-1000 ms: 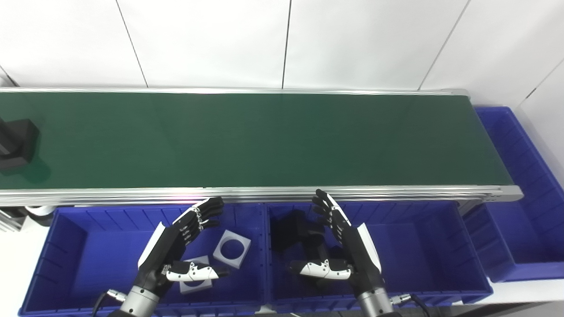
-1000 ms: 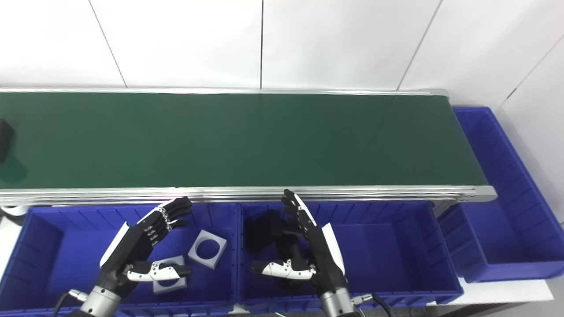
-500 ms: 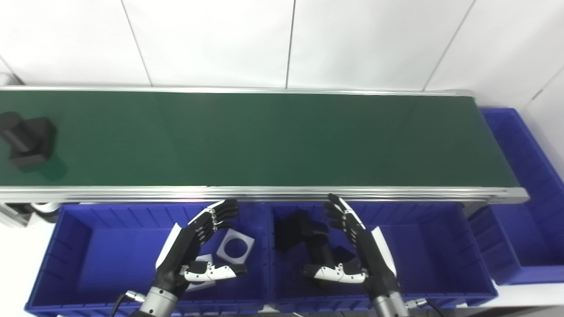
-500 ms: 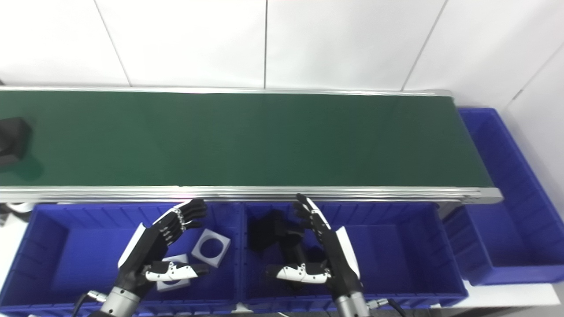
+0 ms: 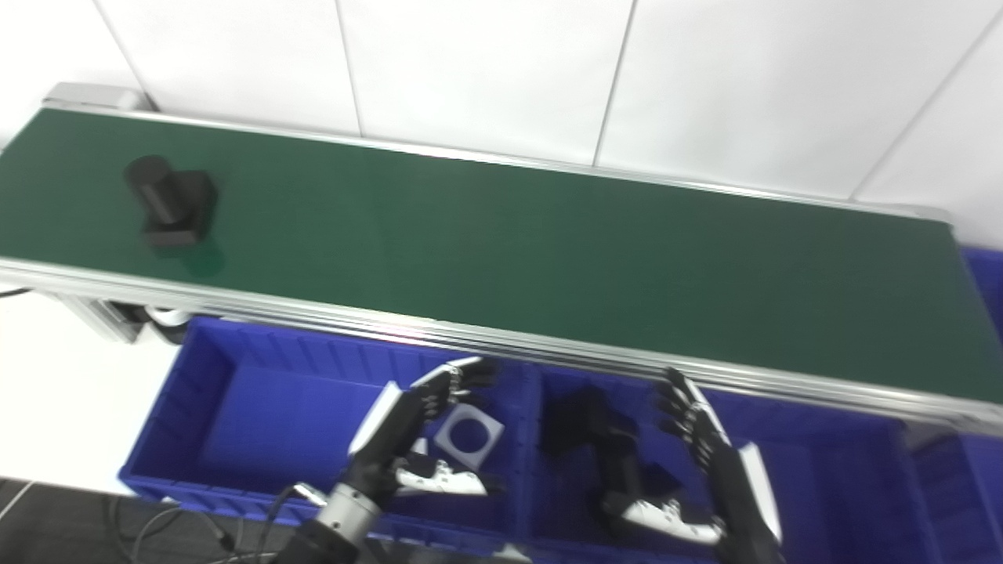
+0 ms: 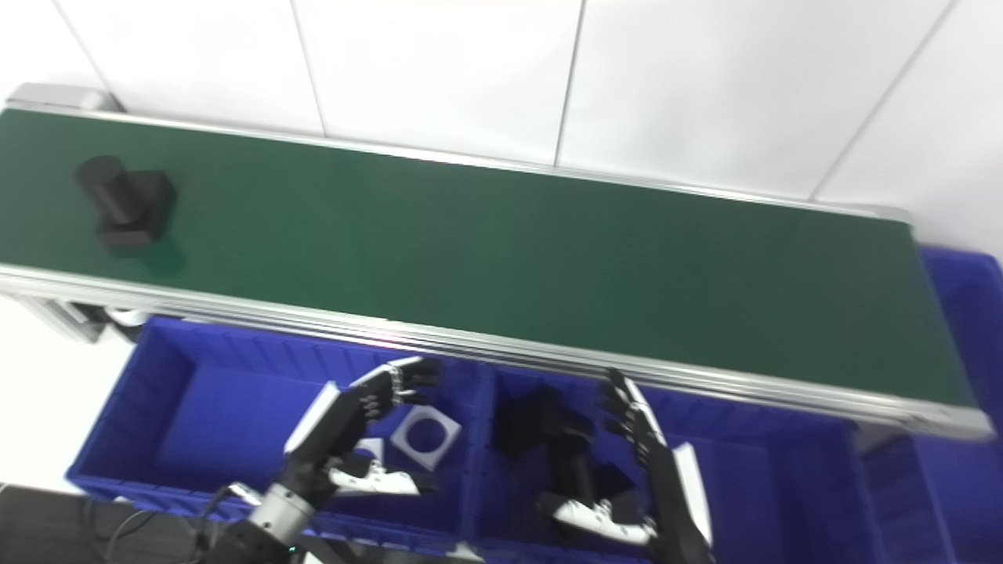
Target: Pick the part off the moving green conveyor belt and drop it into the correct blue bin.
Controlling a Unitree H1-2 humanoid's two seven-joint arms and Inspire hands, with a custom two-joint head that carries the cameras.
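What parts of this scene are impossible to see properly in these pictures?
- Second white square piece: left hand covers most of it, both views.
- Black parts in the right-hand bin: dark, blurred, partly behind the right hand.
- Far-right bin: cut off by the picture's edge.

The part (image 5: 172,202) sits at the belt's (image 5: 548,258) left end, behind 2 bins (image 5: 235,392) side by side

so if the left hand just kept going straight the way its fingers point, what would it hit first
Probably the near metal rail of the green belt. The left hand hovers open over the left blue bin, fingers aimed up and away toward that rail. Depth is unclear, so it might pass over it.
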